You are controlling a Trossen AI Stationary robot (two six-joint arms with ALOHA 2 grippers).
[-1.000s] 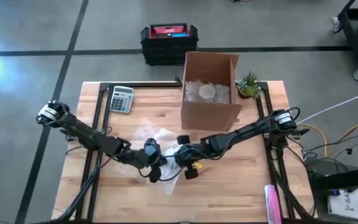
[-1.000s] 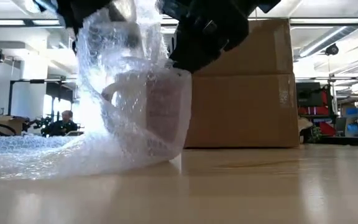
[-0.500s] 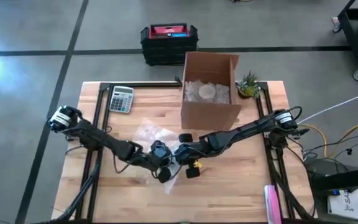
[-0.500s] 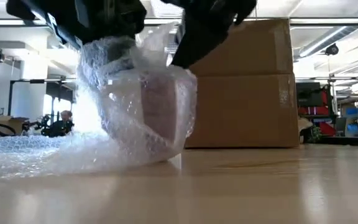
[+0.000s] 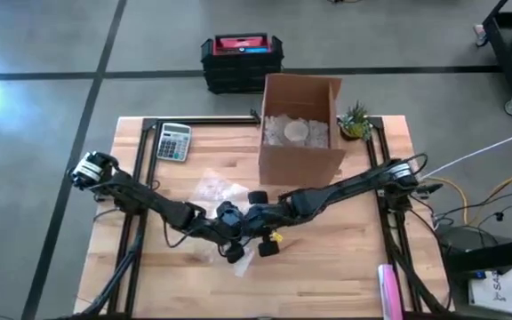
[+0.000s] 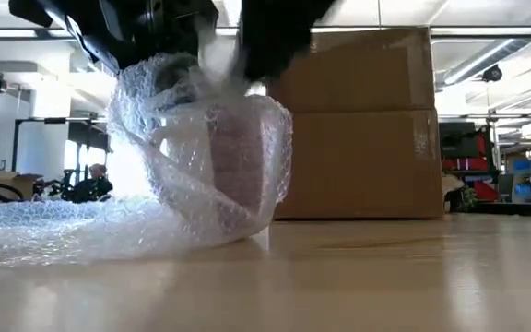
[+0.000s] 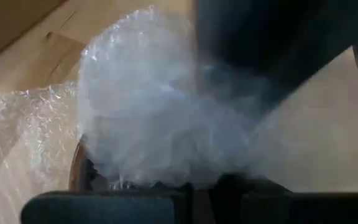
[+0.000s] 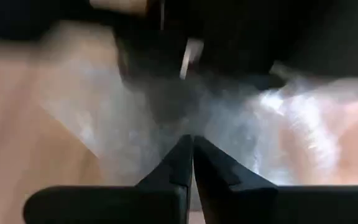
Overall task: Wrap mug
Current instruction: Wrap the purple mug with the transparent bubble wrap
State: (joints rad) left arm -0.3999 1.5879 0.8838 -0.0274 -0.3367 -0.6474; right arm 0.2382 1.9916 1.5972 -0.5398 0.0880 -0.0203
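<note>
Mug (image 6: 224,152) sits near the middle of the tabletop (image 5: 345,258), upright as far as I can judge, with bubble wrap (image 6: 169,217) drawn up over it and both my pincers pressed close above.

My right pincer (image 8: 191,163) has its fingers together, tips meeting right at the wrap; whether a fold is pinched between them I cannot tell. My left pincer (image 5: 229,233) is just beside it, touching or nearly so, and its wrist camera looks straight onto a white dome of wrap covering the mug top. Its fingers are hidden, so I cannot tell if they are apart or together.

I judge I am in the folding step: the sheet is pulled over the rim and gathered on top. The next move calls for tucking the loose edge down the far side and holding it while the other pincer lets go, without tipping the mug.

Through the film the mug shows pale and cylindrical, a handle on its left in the low view. The wrap hugs the body and bulges at the top, while a loose tail trails flat across the wood toward the left arm's side.

Farther off stands a cardboard box (image 5: 299,133), a calculator (image 5: 173,141) and a small plant (image 5: 356,121).
</note>
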